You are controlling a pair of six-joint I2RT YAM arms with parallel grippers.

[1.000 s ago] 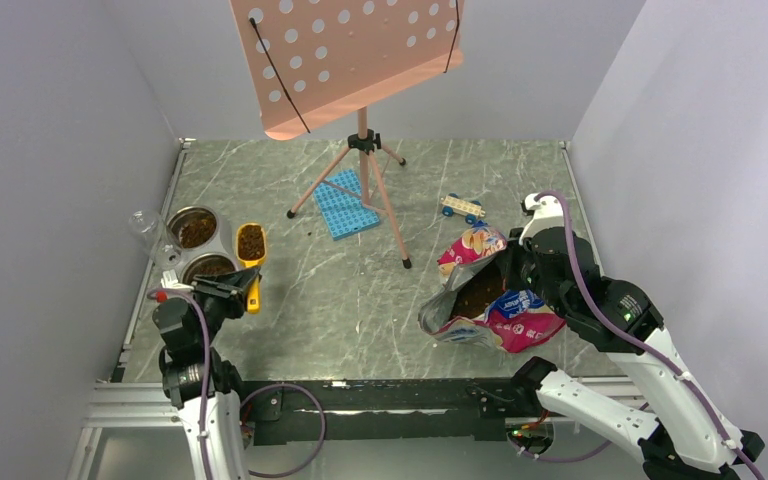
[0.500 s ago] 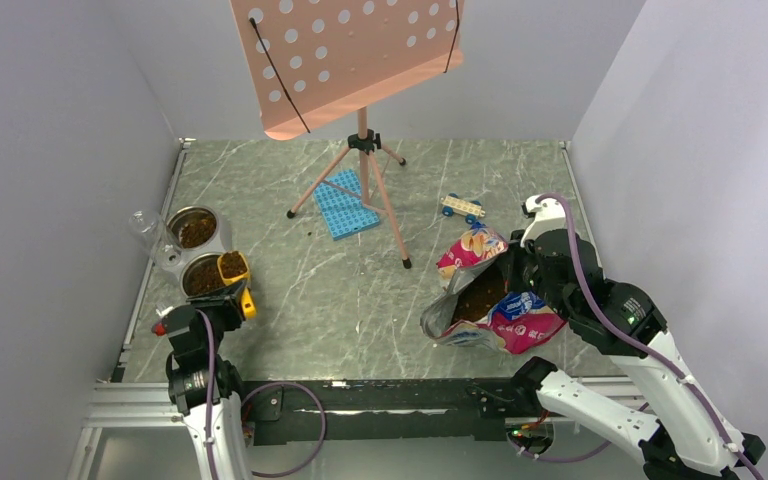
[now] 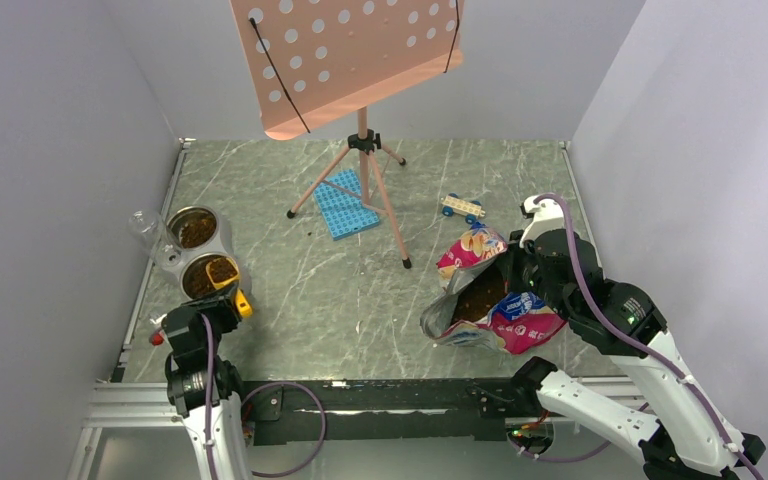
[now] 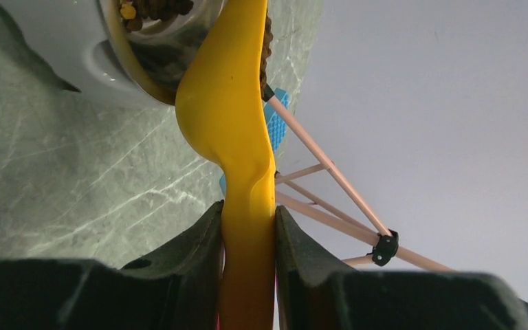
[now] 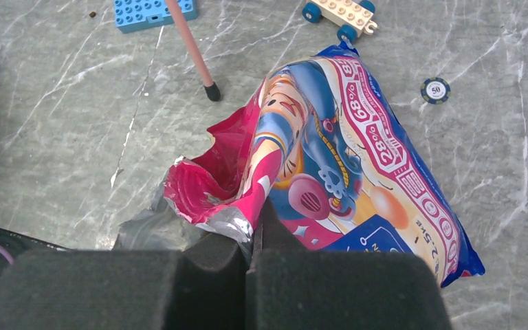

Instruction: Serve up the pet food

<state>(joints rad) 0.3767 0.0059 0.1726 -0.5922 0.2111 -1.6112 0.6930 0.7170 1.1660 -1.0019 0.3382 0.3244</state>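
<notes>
Both my tools are clenched: left tool [image 4: 247,230] grips the yellow scoop [image 4: 227,110], tilted over the near bowl [image 3: 184,279] of pet food [image 3: 200,284]; right tool [image 5: 251,237] pinches the bag [image 5: 330,158].

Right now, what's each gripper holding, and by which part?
Left gripper holds the yellow scoop by its handle. Right gripper pinches the foil bag by the edge of its open mouth.

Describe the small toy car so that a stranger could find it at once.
Start at the pink music stand at the back. To the right of its tripod legs, just beyond the printed foil bag, sits a toy car. Only it has a cream body on blue wheels.
</notes>
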